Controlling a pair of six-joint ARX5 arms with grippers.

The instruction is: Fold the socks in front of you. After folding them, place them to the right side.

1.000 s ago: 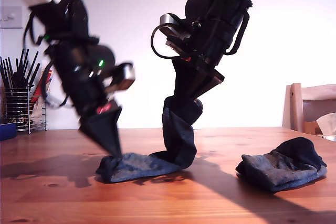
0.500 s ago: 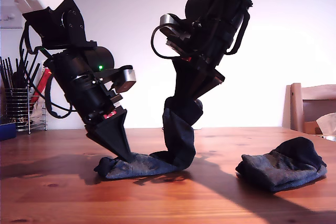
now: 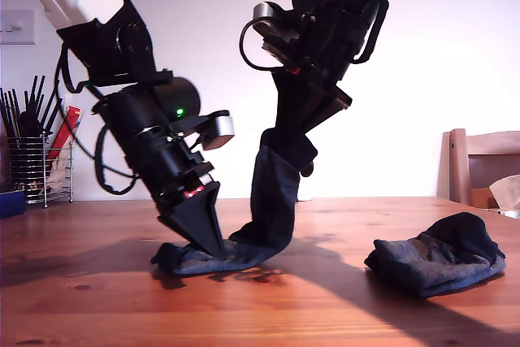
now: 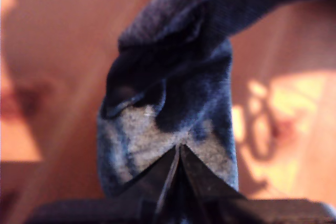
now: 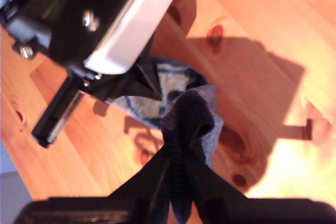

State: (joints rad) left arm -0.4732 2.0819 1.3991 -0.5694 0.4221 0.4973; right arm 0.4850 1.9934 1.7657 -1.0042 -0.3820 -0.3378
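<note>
Two knit socks: one [image 3: 264, 217] draped, another [image 3: 435, 262] seemingly folded in a lump

Backlit, hard shadows; wrist views blurred, glary.

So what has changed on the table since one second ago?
My second end effector rose, pulling the sock more upright. My first end effector shifted toward the exterior view's right, pinning the sock's other end. Both stay shut on it. The folded sock did not move.
</note>
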